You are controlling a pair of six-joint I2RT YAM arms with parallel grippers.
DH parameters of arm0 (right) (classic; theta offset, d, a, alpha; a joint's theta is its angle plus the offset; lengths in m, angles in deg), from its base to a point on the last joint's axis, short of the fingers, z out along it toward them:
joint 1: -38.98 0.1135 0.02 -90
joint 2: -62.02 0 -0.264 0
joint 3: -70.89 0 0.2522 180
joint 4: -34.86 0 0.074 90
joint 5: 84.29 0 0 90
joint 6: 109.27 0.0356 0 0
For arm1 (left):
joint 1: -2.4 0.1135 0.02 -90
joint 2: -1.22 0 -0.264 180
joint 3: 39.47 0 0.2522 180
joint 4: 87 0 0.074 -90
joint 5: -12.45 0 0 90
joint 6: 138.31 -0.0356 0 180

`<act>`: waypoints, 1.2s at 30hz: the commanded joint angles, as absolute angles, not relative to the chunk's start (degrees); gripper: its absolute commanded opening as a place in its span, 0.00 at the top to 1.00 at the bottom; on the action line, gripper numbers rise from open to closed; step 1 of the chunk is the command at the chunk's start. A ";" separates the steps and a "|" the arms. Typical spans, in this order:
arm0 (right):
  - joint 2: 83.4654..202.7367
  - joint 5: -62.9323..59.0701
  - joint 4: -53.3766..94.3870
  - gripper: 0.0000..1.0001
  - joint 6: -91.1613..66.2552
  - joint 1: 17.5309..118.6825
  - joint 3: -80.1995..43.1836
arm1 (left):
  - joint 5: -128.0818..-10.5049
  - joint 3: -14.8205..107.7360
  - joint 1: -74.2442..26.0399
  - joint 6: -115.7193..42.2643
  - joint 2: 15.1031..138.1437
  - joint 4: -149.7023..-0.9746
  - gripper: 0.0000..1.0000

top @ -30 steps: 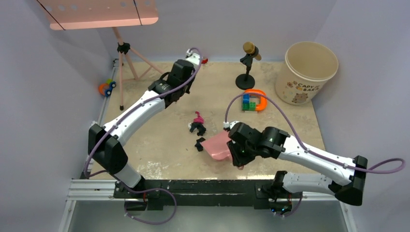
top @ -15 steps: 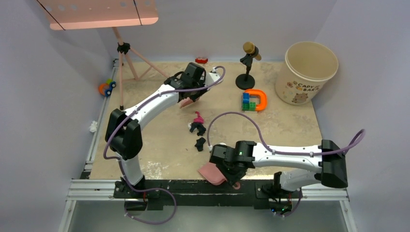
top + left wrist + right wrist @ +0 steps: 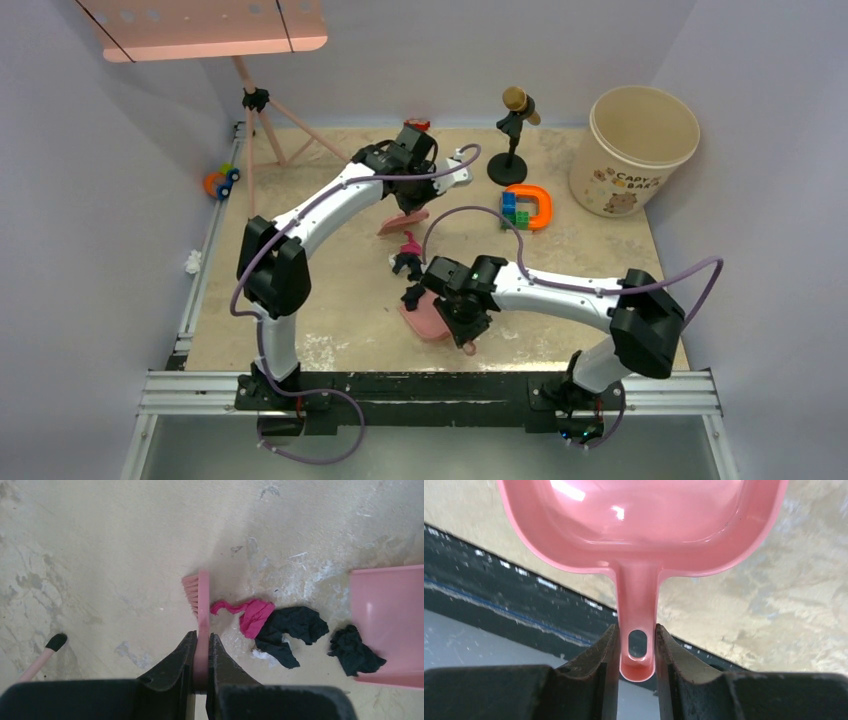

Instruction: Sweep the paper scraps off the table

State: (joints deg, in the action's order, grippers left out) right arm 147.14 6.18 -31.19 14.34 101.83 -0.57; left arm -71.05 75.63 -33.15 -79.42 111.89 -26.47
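while the left gripper (image 3: 201, 647) clamped the brush (image 3: 199, 600) and the right gripper (image 3: 636, 647) pinched the dustpan (image 3: 649, 525) handle, the paper scraps (image 3: 292, 627) lay unswept at its lip.

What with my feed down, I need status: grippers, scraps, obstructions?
Left gripper shut on brush. Right gripper shut on dustpan. Scraps between brush and dustpan, one black wad at its lip. No obstruction seen.

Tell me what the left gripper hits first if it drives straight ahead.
Likely bare table: the left gripper clamps the pink brush, and beyond its bristles only table shows. The magenta scrap and black scraps lie off to one side. Depth is unclear.
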 commanded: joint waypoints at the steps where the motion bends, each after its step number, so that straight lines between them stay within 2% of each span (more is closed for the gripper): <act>1: 151.57 5.84 -27.76 1.00 7.57 98.27 -5.46 | -67.13 77.81 -34.25 -79.40 113.08 -18.01 1.00; 9: 157.09 7.74 -25.24 1.00 5.38 93.66 -10.90 | -60.09 75.29 -34.55 -67.60 109.37 -18.83 1.00; 18: 157.66 13.37 -19.27 1.00 4.09 92.95 -8.52 | -59.48 74.76 -35.03 -58.79 104.85 -15.47 1.00; 28: 151.55 17.61 -12.15 1.00 4.07 94.29 0.03 | -67.06 80.18 -34.93 -54.41 101.35 -8.13 1.00; 36: 147.87 18.99 -9.60 1.00 6.43 95.67 3.55 | -82.21 80.45 -33.92 -44.49 92.03 -6.07 1.00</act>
